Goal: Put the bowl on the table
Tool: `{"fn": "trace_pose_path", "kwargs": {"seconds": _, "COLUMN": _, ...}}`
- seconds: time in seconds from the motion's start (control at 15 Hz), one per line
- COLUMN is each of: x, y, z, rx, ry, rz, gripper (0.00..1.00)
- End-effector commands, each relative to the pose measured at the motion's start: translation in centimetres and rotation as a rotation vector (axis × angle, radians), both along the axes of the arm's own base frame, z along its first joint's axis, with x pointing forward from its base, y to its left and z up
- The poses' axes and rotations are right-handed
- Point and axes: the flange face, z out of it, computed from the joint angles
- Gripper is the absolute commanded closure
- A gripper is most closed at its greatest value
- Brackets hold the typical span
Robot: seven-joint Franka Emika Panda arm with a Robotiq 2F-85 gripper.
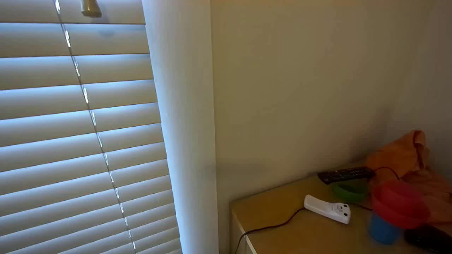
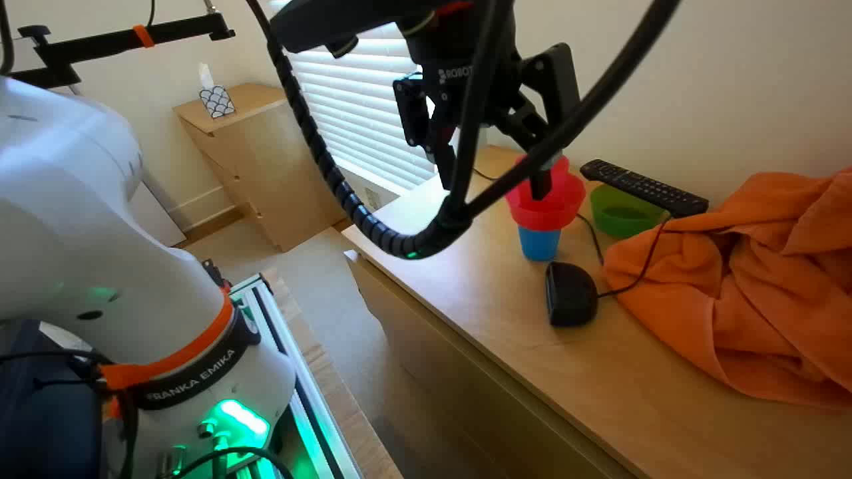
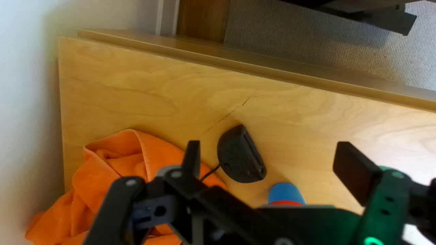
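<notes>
A red bowl sits on top of an upright blue cup on the wooden tabletop; a pinkish-red piece rises inside it. The stack also shows in an exterior view as the red bowl over the blue cup. A green bowl stands behind it, near the wall. My gripper is open and empty above the tabletop; one finger overlaps the red bowl there. In the wrist view the open fingers show the blue cup; the gripper body hides most of the red bowl.
A black remote lies across the green bowl. An orange towel covers the table's corner side. A black corded device stands near the cup. A white corded device lies near the wall. Blinds hang behind.
</notes>
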Motion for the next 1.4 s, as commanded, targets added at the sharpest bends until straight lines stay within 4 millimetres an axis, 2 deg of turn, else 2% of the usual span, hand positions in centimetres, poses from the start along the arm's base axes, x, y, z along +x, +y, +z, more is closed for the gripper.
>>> {"fn": "trace_pose_path", "kwargs": {"seconds": 0.0, "x": 0.0, "y": 0.0, "z": 0.0, "rx": 0.001, "ry": 0.003, "rz": 0.000, "gripper": 0.00}}
{"fn": "trace_pose_path", "kwargs": {"seconds": 0.27, "x": 0.0, "y": 0.1, "z": -0.2, "rx": 0.002, "ry": 0.007, "rz": 0.000, "gripper": 0.00}}
{"fn": "trace_pose_path", "kwargs": {"seconds": 0.33, "x": 0.3, "y": -0.4, "z": -0.3, "rx": 0.018, "ry": -0.011, "rz": -0.032, "gripper": 0.00}}
{"fn": "trace_pose_path", "kwargs": {"seconds": 0.67, "x": 2.8, "y": -5.3, "z": -2.7, "rx": 0.080, "ry": -0.141, "rz": -0.220, "gripper": 0.00}}
{"fn": "trace_pose_path", "kwargs": {"seconds": 0.8, "x": 4.8, "y": -6.6, "z": -3.3, "rx": 0.117, "ry": -0.206, "rz": -0.277, "gripper": 0.00}}
{"fn": "trace_pose_path", "kwargs": {"seconds": 1.07, "x": 9.2, "y": -6.7, "z": -3.4, "rx": 0.200, "ry": -0.274, "rz": -0.344, "gripper": 0.00}}
{"fn": "trace_pose_path", "kwargs": {"seconds": 1.27, "x": 12.0, "y": -4.3, "z": -5.1, "rx": 0.310, "ry": -0.208, "rz": -0.286, "gripper": 0.00}}
{"fn": "trace_pose_path", "kwargs": {"seconds": 1.33, "x": 10.5, "y": -4.7, "z": -4.0, "rx": 0.254, "ry": -0.252, "rz": -0.315, "gripper": 0.00}}
